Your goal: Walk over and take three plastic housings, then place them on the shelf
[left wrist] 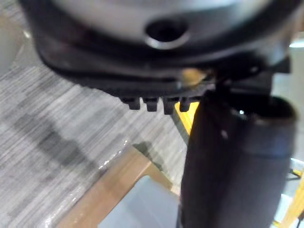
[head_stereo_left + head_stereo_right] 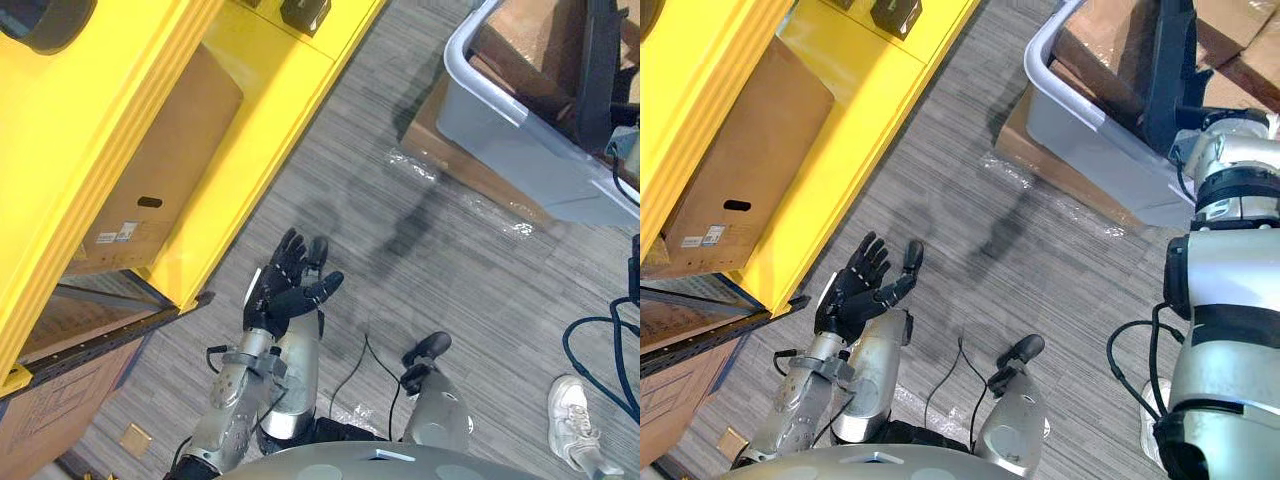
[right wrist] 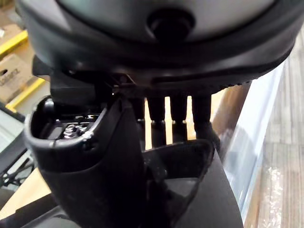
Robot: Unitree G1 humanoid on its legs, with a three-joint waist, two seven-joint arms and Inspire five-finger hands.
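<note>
Right hand [image 3: 90,161] at 2 o'clock over grey bin [image 2: 520,140] seems pinching black plastic housing [image 3: 199,199], probably light, stiff, slick, best held by rim; left hand [image 2: 285,290] spread, 7 o'clock.

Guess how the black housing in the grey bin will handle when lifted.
The housing looks thin-walled and stiff, so it is probably light. It sticks up long and narrow from the bin, so it may swing or tip if gripped low. Its smooth dark surface could slip.

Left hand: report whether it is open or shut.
Open. The left hand shows spread, nearly straight fingers with nothing held in them.
</note>
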